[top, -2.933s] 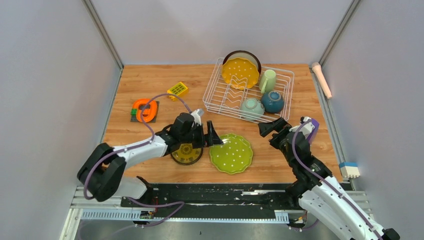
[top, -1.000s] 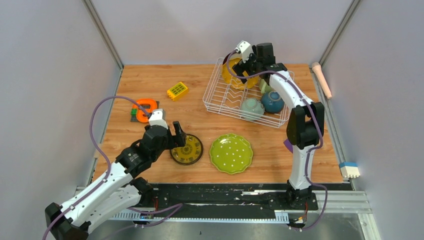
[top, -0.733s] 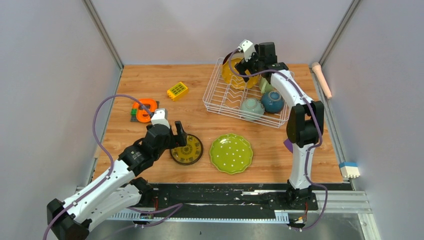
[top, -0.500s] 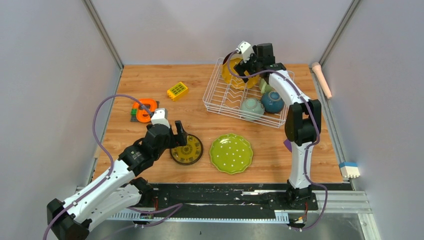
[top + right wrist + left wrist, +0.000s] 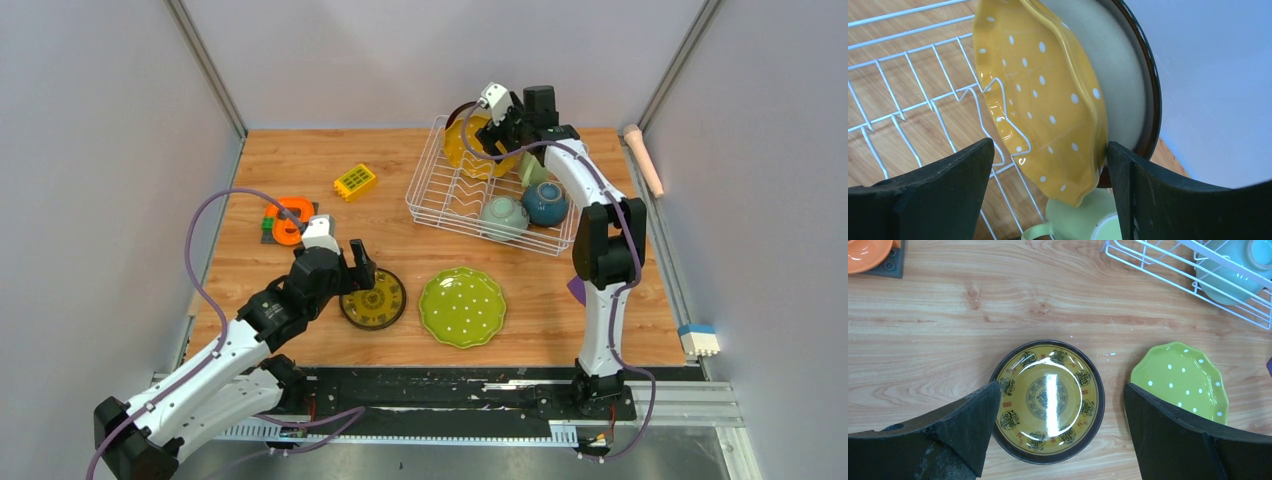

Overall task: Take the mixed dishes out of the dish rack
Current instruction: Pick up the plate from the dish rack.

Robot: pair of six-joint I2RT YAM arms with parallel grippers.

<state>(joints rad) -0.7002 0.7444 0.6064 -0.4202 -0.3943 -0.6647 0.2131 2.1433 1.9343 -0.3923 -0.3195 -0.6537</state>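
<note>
While the dish rack (image 5: 452, 196) stands at the far right of the wooden table (image 5: 300, 160), five dishes are seen inside it and two outside it. The orange scalloped plate (image 5: 1043, 85) is held upright among the wire dividers at the rack's far end. The maroon-rimmed pale plate (image 5: 1120, 75) is propped directly behind it, the two leaning together. In the right wrist view the light green mug (image 5: 1083, 220) is glimpsed just below the orange plate's edge. The mint bowl (image 5: 503, 215) and the teal bowl (image 5: 546, 203) are lodged side by side at the rack's near right corner.

The right gripper (image 5: 1049, 145) is spread wide, with the orange plate framed between its fingers. Nothing is clamped, and whether the right finger touches the plate's rim cannot be told.

The green scalloped plate (image 5: 462, 307) is laid flat on the table in front of the rack. The small black yellow-patterned plate (image 5: 1048, 400) is laid flat just left of it, apart from it. The left gripper (image 5: 1061, 386) is parted above the small plate, with no dish held and a finger seen on either side of it.

The yellow toy block (image 5: 355, 181) and the orange ring-shaped thing (image 5: 288, 218) are set on the left of the table.
</note>
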